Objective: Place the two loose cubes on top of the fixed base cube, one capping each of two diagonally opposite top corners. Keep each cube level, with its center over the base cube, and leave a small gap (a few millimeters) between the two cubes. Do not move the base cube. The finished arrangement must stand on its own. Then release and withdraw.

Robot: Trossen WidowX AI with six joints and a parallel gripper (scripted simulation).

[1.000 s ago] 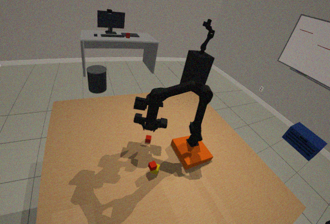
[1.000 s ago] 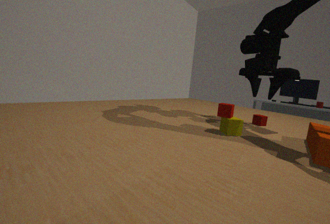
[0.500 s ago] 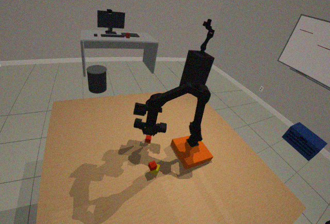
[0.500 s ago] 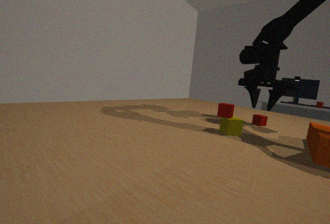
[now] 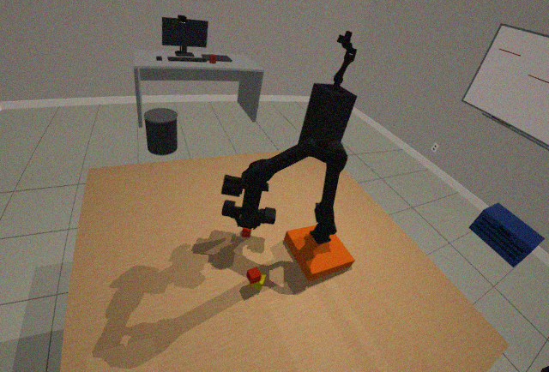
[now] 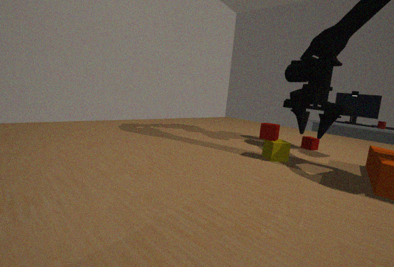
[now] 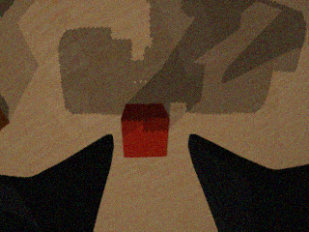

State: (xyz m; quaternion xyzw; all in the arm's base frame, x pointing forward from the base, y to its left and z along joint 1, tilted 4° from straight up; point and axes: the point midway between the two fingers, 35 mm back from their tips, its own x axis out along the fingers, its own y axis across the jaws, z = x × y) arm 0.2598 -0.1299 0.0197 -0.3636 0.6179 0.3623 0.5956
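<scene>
The counter (image 5: pixel 133 208) is viewed from high above, from low at its surface, and closely from the wrist; all views share it.
</scene>
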